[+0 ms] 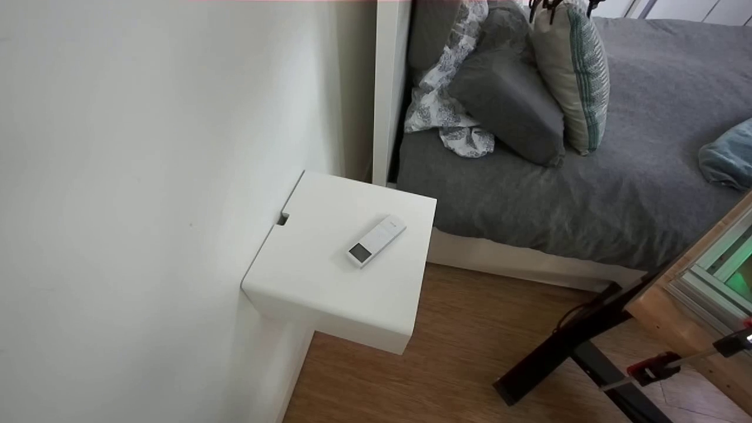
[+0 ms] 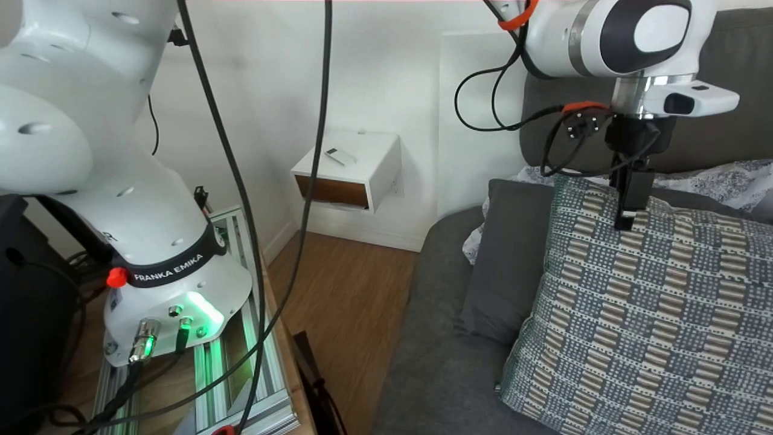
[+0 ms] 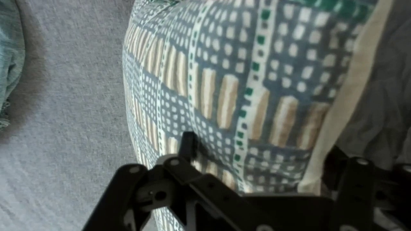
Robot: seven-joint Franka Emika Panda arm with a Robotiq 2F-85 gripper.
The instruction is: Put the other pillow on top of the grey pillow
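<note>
The gripper (image 3: 261, 146) straddles the upper edge of the patterned pillow (image 2: 658, 314), its fingers (image 3: 188, 144) spread wide and one apparently touching the printed face; whether they clench the fabric, we cannot tell. In both exterior views we see the pillow on edge on the bed (image 1: 652, 176), tilted against the grey pillow (image 1: 511, 100), with a white remote (image 1: 379, 238) on a nightstand (image 1: 311, 270) well apart.
</note>
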